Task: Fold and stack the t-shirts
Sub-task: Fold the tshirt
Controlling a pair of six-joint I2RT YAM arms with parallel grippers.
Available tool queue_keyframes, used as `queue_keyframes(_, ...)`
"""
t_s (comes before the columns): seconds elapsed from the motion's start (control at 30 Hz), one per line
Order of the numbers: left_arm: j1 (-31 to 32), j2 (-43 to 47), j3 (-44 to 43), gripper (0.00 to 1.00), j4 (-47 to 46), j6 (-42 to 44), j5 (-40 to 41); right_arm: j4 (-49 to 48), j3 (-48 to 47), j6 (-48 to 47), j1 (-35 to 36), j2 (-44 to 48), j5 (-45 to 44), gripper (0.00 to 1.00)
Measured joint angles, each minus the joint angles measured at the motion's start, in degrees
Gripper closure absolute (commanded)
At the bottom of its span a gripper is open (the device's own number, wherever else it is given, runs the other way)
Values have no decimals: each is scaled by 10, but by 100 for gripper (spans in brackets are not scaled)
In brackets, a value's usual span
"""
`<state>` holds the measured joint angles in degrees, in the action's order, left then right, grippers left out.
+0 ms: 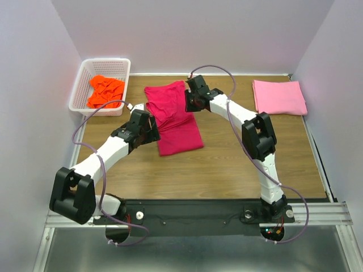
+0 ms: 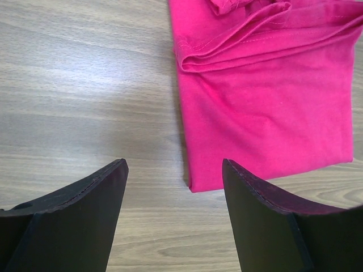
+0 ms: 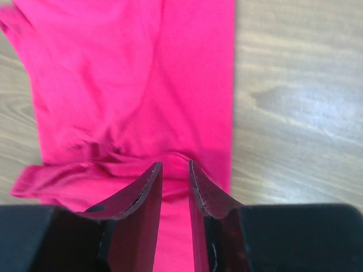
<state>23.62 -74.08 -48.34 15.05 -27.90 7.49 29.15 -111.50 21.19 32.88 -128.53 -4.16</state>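
Observation:
The crimson-red t-shirt (image 1: 173, 116) lies folded into a long strip in the middle of the table. My left gripper (image 1: 151, 126) stands open at the strip's left edge. In the left wrist view the shirt's (image 2: 266, 102) near corner lies just ahead of the wide-apart fingers (image 2: 102, 192), with bare wood between them. My right gripper (image 1: 191, 101) hangs over the strip's far right part. Its jaws (image 3: 174, 164) are only narrowly open, tips at a wrinkle in the shirt (image 3: 130, 85), and nothing is pinched. A light pink t-shirt (image 1: 279, 96) lies folded at the far right. The orange t-shirt (image 1: 106, 90) is crumpled in the basket.
A white lattice basket (image 1: 79, 90) stands at the far left against the wall. White walls close the table on three sides. Bare wood (image 1: 227, 164) lies between the red shirt and the arm bases.

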Motion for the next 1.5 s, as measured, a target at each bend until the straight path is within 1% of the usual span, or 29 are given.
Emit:
queue_keyframes(0.27, 0, -20, 0, 20, -3, 1, -2, 5, 141, 5, 7, 58, 55, 68)
queue_keyframes(0.47, 0, -35, 0, 20, -3, 4, -4, 4, 151, 12, 17, 60, 71, 68)
queue_keyframes(0.63, 0, -37, 0, 20, -4, 5, -4, 4, 108, 15, 17, 42, 71, 68)
queue_keyframes(0.9, 0, -39, 0, 20, -5, 5, -5, 4, -19, 13, 15, -35, 42, 68)
queue_keyframes(1.0, 0, -45, 0, 22, -7, 5, -8, 2, -49, 13, 11, -52, 34, 68)
queue_keyframes(1.13, 0, -74, -13, 29, -7, 7, -13, 3, -68, 13, 2, -58, 24, 68)
queue_keyframes(1.17, 1, -85, -20, 33, -7, 9, -13, 2, -68, 13, 0, -56, 23, 68)
queue_keyframes(1.23, 1, -109, -37, 44, -8, 11, -14, 2, -63, 11, -3, -51, 21, 67)
queue_keyframes(1.27, 1, -120, -45, 51, -7, 11, -13, -3, -50, 10, -5, -42, 20, 67)
queue_keyframes(1.3, 1, -137, -62, 64, -7, 15, -12, -1, -26, 9, -7, -24, 17, 67)
queue_keyframes(1.33, 1, -154, -80, 67, -8, 18, -12, 0, 4, 8, -8, 0, 15, 67)
queue_keyframes(1.37, 1, -163, -91, 67, -10, 23, -12, 3, 20, 7, -9, 14, 14, 67)
queue_keyframes(1.4, 1, -177, -106, 73, -10, 25, -11, 1, 45, 6, -9, 38, 14, 67)
queue_keyframes(1.43, 1, -190, -122, 75, -12, 27, -10, 2, 71, 7, -9, 61, 14, 67)
queue_keyframes(1.5, 1, -225, -157, 76, -17, 34, -10, 3, 124, 7, -9, 114, 14, 67)
